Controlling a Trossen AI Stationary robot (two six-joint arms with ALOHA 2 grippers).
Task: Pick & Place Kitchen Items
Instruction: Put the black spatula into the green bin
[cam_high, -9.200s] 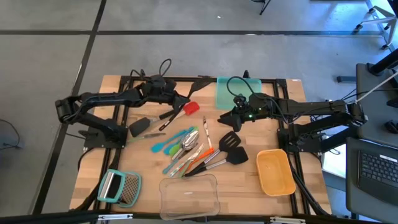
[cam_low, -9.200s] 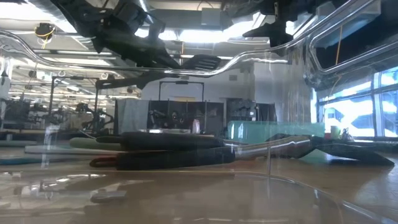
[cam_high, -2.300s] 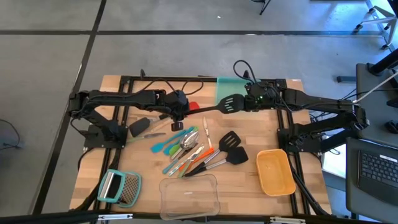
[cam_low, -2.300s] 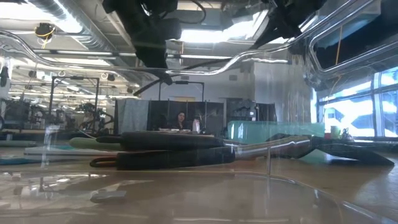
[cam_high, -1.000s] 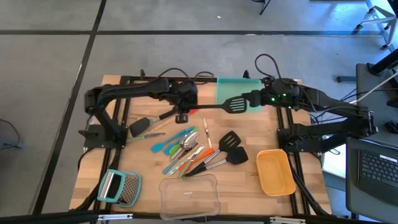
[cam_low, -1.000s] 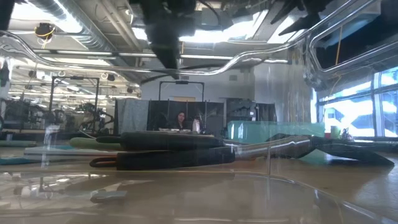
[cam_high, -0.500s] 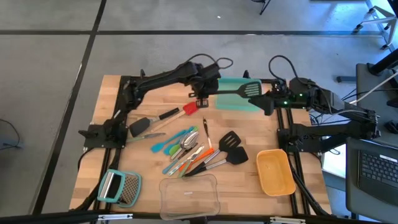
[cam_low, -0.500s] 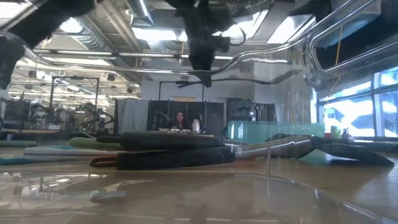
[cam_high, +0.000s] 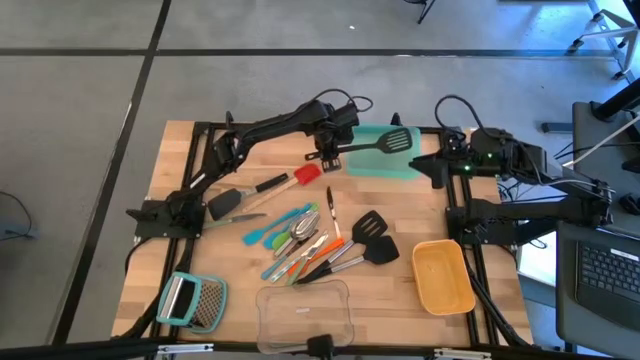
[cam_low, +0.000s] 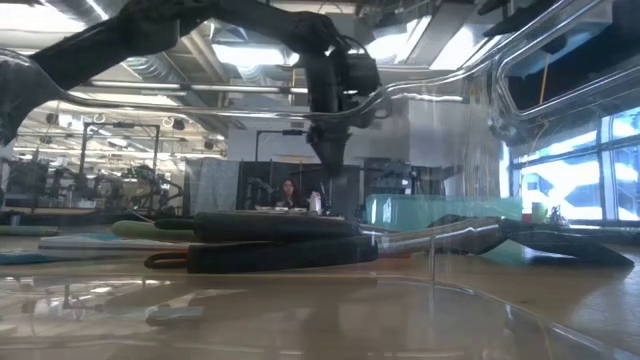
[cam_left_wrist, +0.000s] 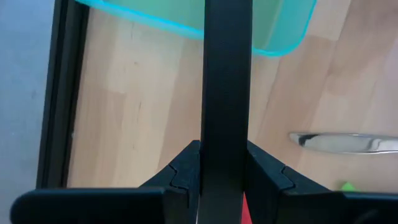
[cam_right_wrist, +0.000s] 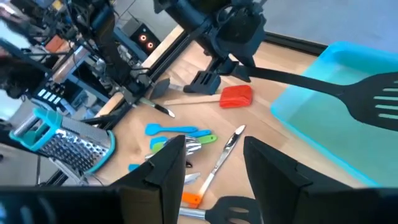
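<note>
My left gripper (cam_high: 326, 155) is shut on a black slotted spatula (cam_high: 370, 148). The spatula's head (cam_high: 398, 140) hovers over the teal container (cam_high: 372, 166) at the table's far edge. In the left wrist view the black handle (cam_left_wrist: 227, 93) runs out between my fingers toward the teal container (cam_left_wrist: 273, 25). My right gripper (cam_right_wrist: 214, 143) is open and holds nothing. It sits right of the container (cam_high: 436, 166) and looks back at the spatula (cam_right_wrist: 373, 99). The other utensils lie in a pile (cam_high: 305, 240) mid-table, and a red spatula (cam_high: 290, 180) lies flat beside them. My left gripper pinches the spatula's handle near its free end (cam_left_wrist: 227, 149) between its two fingers (cam_left_wrist: 186, 165). The fingers come from above, pointing down, and lie across the handle. The spatula is lifted clear and roughly level, with its head over the teal container.
Two black spatulas (cam_high: 370, 235) lie right of the pile. A yellow container (cam_high: 443, 277) stands at the near right, a clear container (cam_high: 305, 312) at the near edge, a grater (cam_high: 192, 300) at the near left, and a black scraper (cam_high: 225, 203) at the left.
My left gripper has carried the spatula toward the table's right and far edge, so its head now hangs over the teal container. My right arm has drawn back toward the right edge, away from the spatula's head.
</note>
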